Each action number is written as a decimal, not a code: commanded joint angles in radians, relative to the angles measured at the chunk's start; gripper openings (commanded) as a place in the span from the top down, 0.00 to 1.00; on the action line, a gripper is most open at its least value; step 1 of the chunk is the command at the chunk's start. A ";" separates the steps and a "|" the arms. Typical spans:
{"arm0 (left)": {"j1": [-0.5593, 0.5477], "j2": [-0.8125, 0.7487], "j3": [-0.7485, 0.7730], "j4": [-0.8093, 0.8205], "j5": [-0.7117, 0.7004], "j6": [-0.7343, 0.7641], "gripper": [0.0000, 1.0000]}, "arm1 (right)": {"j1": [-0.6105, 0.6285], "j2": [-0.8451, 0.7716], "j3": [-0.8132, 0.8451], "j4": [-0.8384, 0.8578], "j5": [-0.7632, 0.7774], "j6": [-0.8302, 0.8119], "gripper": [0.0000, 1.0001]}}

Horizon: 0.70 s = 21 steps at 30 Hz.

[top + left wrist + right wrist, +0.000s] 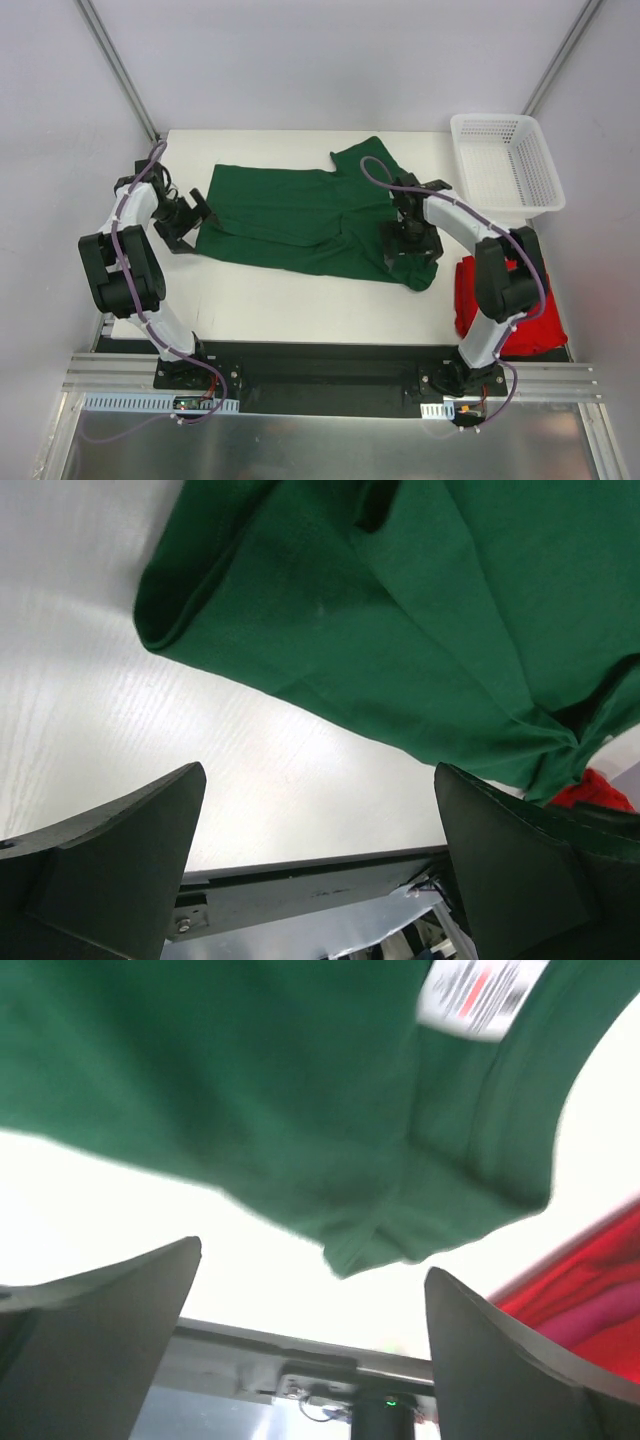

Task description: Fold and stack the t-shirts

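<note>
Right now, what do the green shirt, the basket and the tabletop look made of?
Green shirt: soft knit fabric, probably cotton, matte; it drapes in folds and has a sewn label. Basket: white rigid plastic, likely; moulded lattice walls. Tabletop: white laminate or painted board, it seems; faint grain and a soft sheen in the left wrist view.

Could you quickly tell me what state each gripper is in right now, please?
Left gripper: open, holding nothing, beside the edge of the green t-shirt.
Right gripper: open, holding nothing, above the same shirt.
</note>
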 commanded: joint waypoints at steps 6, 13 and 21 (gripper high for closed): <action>-0.006 0.129 0.046 -0.016 -0.140 0.038 0.01 | -0.005 -0.238 -0.221 0.013 -0.152 0.055 0.01; -0.005 0.206 0.124 -0.016 -0.136 0.036 0.01 | -0.003 -0.247 -0.287 0.082 -0.206 0.064 0.01; -0.031 0.184 0.230 -0.016 -0.046 -0.025 0.01 | -0.005 -0.256 -0.252 0.057 -0.206 0.050 0.01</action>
